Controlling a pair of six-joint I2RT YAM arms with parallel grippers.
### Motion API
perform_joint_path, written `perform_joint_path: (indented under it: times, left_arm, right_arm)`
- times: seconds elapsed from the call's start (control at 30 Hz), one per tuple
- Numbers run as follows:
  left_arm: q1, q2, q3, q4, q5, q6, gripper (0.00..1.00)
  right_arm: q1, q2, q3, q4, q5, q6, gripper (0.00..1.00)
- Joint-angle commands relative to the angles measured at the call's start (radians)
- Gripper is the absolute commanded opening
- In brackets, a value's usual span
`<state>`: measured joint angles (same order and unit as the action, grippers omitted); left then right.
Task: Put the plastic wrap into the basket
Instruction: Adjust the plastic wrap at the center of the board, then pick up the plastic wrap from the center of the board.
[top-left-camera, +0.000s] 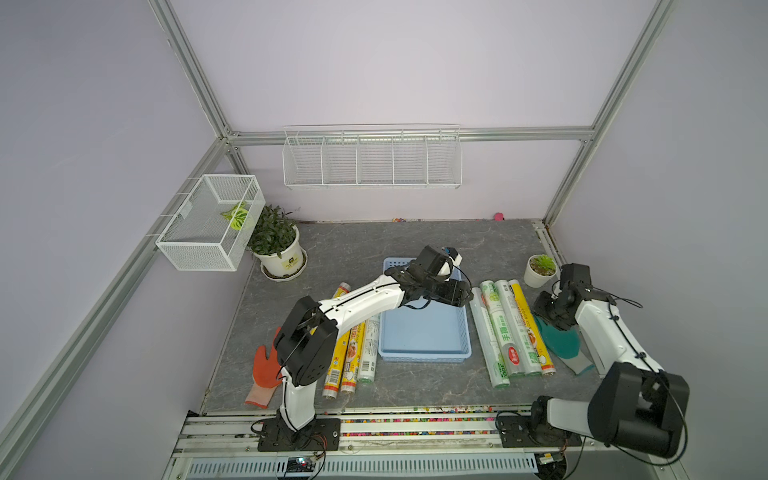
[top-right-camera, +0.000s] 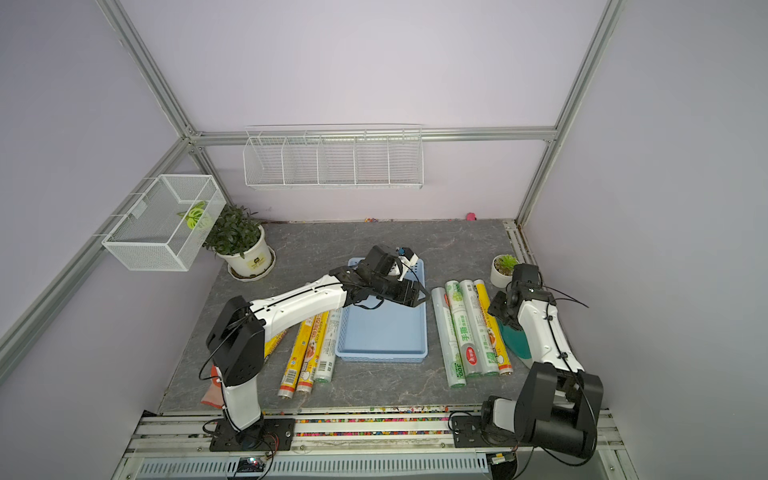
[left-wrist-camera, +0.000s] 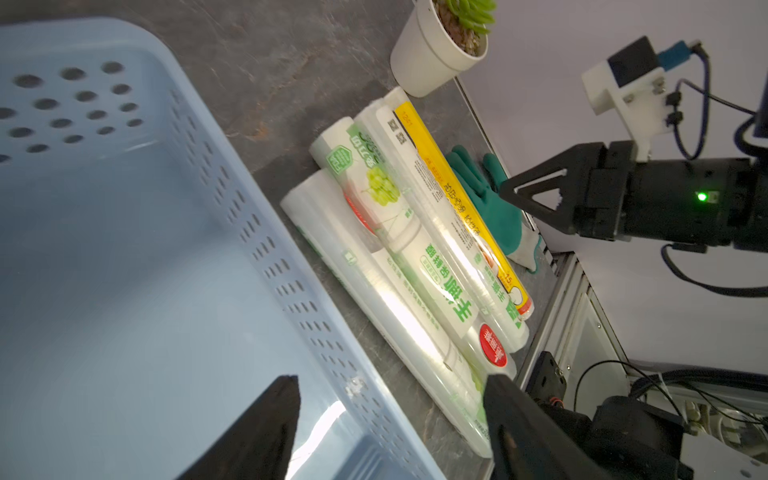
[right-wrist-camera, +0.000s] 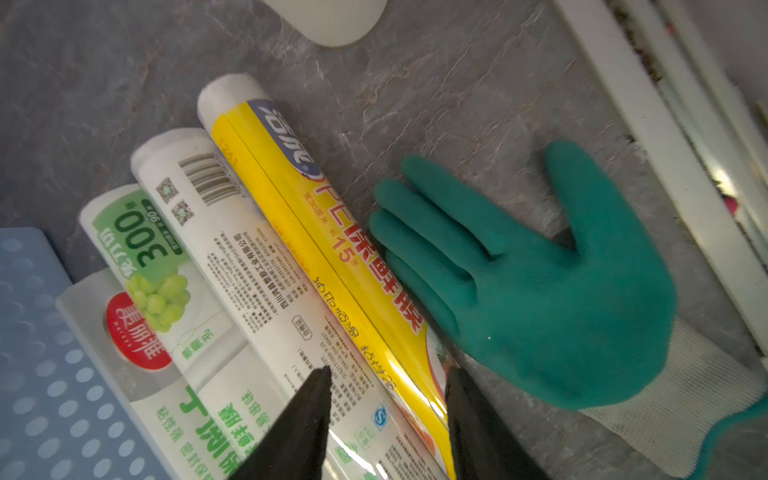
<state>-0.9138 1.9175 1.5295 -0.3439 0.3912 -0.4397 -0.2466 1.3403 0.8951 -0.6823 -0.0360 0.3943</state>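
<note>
On the table (top-left-camera: 340, 249), four plastic wrap rolls (top-left-camera: 511, 328) just right of the basket (top-left-camera: 424, 332), more left of it; left gripper (top-left-camera: 467, 296) over the basket's right wall, jaws apart, empty; right gripper (right-wrist-camera: 388, 370) above the yellow roll (right-wrist-camera: 291, 199), part-open, gripping nothing

The light-blue basket (top-left-camera: 422, 336) with perforated walls lies flat in the middle of the bench (top-left-camera: 345, 249). Just beside it on the right, four rolls of plastic wrap (top-left-camera: 498, 332) lie side by side: three translucent white with green print, and the yellow roll (top-left-camera: 528, 320) outermost. On its left lie the left rolls (top-left-camera: 353, 357), mostly yellow, partly hidden.
</note>
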Motion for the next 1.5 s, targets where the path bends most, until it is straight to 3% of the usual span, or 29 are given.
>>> perform_joint_path:
  times: [0.0, 0.27, 0.37, 0.53, 0.7, 0.97, 1.27, 1.47]
  left_arm:
    - [-0.013, 0.029, 0.049, -0.015, 0.063, 0.015, 0.78]
    - [-0.028, 0.073, 0.078, 0.0, 0.099, 0.016, 0.9]
    - [-0.042, 0.095, 0.102, 0.002, 0.11, 0.021, 1.0]
    - [-0.091, 0.2, 0.272, -0.1, 0.091, 0.021, 1.0]
    - [-0.15, 0.305, 0.436, -0.198, 0.001, 0.0, 1.0]
    - [-0.161, 0.29, 0.432, -0.185, -0.082, -0.008, 1.0]
    - [-0.159, 0.264, 0.408, -0.166, -0.126, -0.012, 1.0]
    - [-0.159, 0.218, 0.362, -0.129, -0.155, 0.009, 1.0]
  right_arm:
    - [-0.003, 0.074, 0.031, -0.016, -0.05, -0.06, 0.5]
    - [0.012, 0.161, 0.032, 0.037, -0.041, -0.063, 0.51]
    - [0.025, 0.198, 0.041, 0.03, -0.041, -0.085, 0.51]
    - [0.068, 0.251, 0.051, 0.032, -0.019, -0.11, 0.53]
    - [0.103, 0.278, 0.045, 0.051, -0.001, -0.137, 0.55]
    - [0.122, 0.318, 0.05, 0.081, -0.049, -0.167, 0.59]
    - [0.146, 0.396, 0.074, 0.07, -0.015, -0.173, 0.6]
    - [0.171, 0.39, 0.097, 0.045, 0.059, -0.181, 0.47]
